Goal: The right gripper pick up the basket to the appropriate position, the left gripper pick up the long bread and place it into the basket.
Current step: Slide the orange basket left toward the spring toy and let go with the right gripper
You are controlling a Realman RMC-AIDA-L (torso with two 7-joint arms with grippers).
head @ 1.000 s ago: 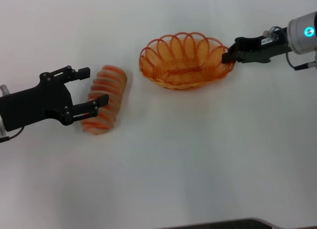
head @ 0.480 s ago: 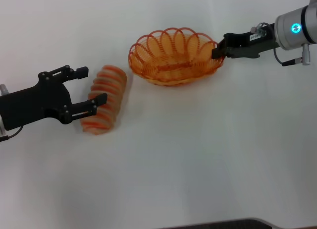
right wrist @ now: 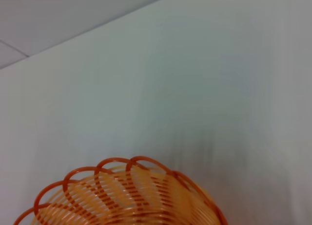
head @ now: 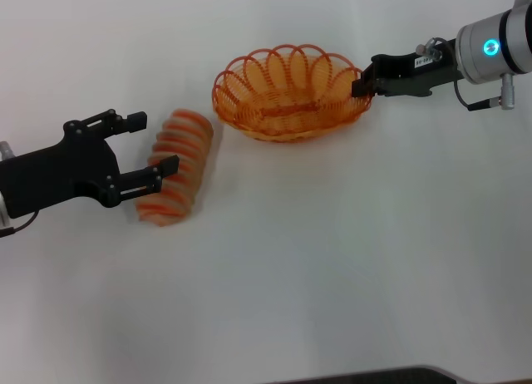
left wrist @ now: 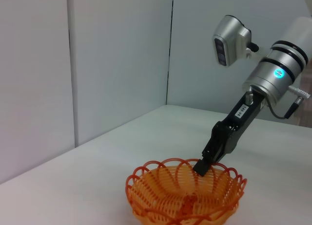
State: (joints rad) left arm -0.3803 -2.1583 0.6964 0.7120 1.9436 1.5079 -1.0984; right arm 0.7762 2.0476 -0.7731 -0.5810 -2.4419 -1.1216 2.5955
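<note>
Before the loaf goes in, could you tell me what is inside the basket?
The basket shows only its own orange weave; the long bread lies outside. The right tool grips its rim, hiding that spot.

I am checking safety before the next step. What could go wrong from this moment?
1. The right gripper holds the basket only at one end of its looped rim, so the basket may tilt or slip out.
2. The left gripper is open above the left edge of the long bread, which lies at an angle; closing may push the loaf aside rather than clamp it.
</note>
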